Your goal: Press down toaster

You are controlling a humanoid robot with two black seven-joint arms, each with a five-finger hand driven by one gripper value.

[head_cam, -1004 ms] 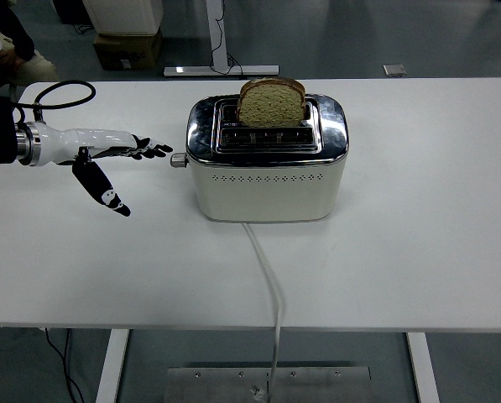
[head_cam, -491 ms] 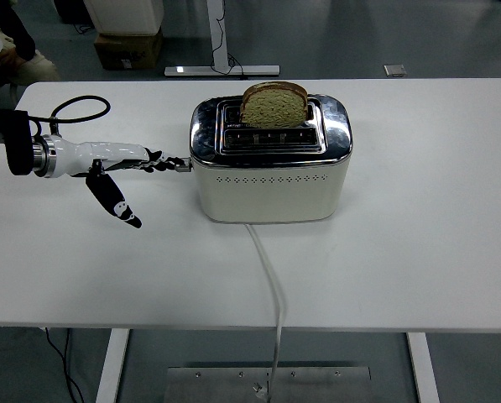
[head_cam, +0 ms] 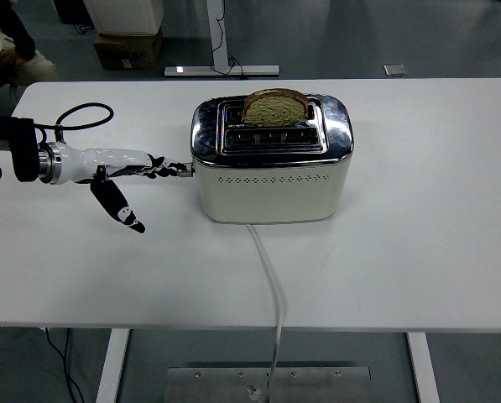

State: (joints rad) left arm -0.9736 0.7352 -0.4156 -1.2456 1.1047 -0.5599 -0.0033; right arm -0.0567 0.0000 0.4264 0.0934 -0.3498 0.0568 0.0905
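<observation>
The left hand (head_cam: 137, 168) reaches in toward the toaster (head_cam: 271, 172), fingers stretched out flat with the thumb hanging down and apart, clamped on nothing; its fingertips (head_cam: 164, 167) lie on or right against the small lever (head_cam: 186, 169) that juts from the toaster's left end. The likely trouble, as I judge it, is a slip: the lever is a narrow knob and the fingertips rest near its outer tip, so a push that is not straight down could slide off it, or shove the toaster sideways to the right on the smooth white table (head_cam: 418, 210). A weak press might also leave the lever unlatched. The toaster sits near the table's middle, cream-bodied with a shiny chrome top and a row of vent holes; a brown bread slice (head_cam: 274, 107) stands partly sunk in its far slot, and its white cord (head_cam: 268, 277) runs from the toaster's front to the near edge
</observation>
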